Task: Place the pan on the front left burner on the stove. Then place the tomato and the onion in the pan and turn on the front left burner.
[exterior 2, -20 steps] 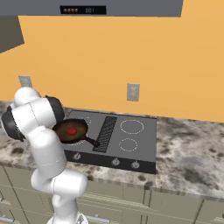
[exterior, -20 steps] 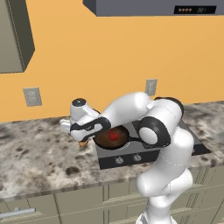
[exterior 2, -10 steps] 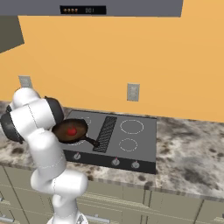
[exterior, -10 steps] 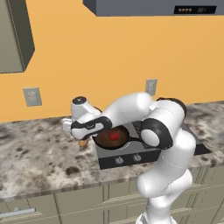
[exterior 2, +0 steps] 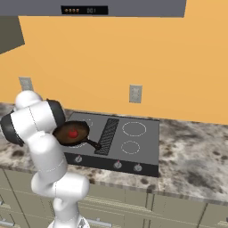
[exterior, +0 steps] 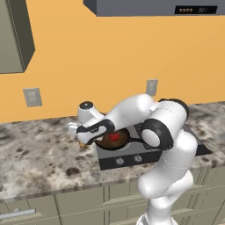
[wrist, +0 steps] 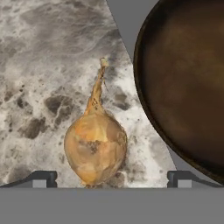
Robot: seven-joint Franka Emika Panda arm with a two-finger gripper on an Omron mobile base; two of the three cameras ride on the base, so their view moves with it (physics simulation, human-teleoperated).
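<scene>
On the far left of the left base view a grey cabinet point(exterior: 15, 37) hung beside the orange wall point(exterior: 88, 57), with a wall outlet point(exterior: 32, 97) beneath it, above the speckled stone counter point(exterior: 30, 154). Next along, the gripper point(exterior: 81, 141) reached down over the counter just left of the stove point(exterior: 132, 154), the white arm's forearm crossing in front of the pan point(exterior: 115, 139) and covering part of its far rim. In the hand view the fingertips point(wrist: 43, 178) stood as far apart as the frame allowed, jaws wide and holding nothing, with the onion point(wrist: 95, 146) lying on the counter between them, not touched by either. The onion rested on its side, its long axis running away from the hand, the fat bulb nearest the fingers and the thin papery tip pointing away with a slight lean toward the pan's dark rim point(wrist: 144, 109). A strip of bare stone and the edge of the black glass lay between onion and pan, so they were near but apart. In the right base view the pan sat on the front left burner point(exterior 2: 85, 141) with the tomato point(exterior 2: 73, 132) inside it, the handle point(exterior 2: 91, 143) pointing toward the ribbed central grille point(exterior 2: 107, 133). Right of that were the other burner rings point(exterior 2: 133, 129), the knobs point(exterior 2: 117, 164), a second outlet point(exterior 2: 135, 94) and the range hood point(exterior 2: 124, 6) overhead.
</scene>
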